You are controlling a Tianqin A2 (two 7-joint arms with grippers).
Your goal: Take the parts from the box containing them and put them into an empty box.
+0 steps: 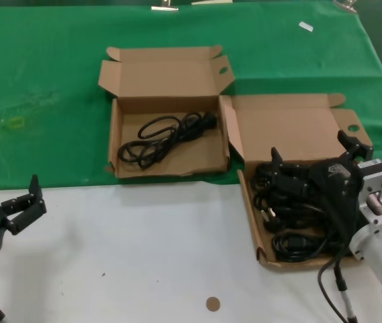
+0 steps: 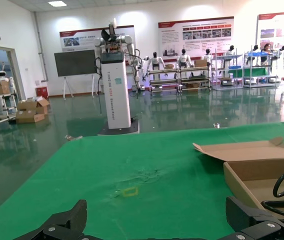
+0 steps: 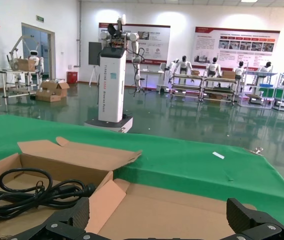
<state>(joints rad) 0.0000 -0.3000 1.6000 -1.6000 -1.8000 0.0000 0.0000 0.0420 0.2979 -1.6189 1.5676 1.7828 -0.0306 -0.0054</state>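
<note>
Cords (image 1: 292, 205): most are lying heaped in the wide box (image 1: 295, 128) at the right, while one cord (image 1: 167, 134) is already lying in the narrow box (image 1: 157, 77) at centre-left. Going left to right in my head view, I am seeing the left gripper (image 1: 26, 202) hanging over the white table (image 1: 144, 249) near its left edge, well apart from both boxes, its fingers standing spread with nothing between them. The narrow box is sitting on the green cloth (image 1: 43, 87), lid raised. The wide box is lying just beside it, straddling cloth and table. The right gripper (image 1: 315, 158) is hovering above the heap in the wide box, fingers parted and empty. A small brown disc (image 1: 212, 304) is resting on the table in front.

In my right wrist view the lone cord (image 3: 27, 192) is showing inside the narrow box (image 3: 77, 155).
</note>
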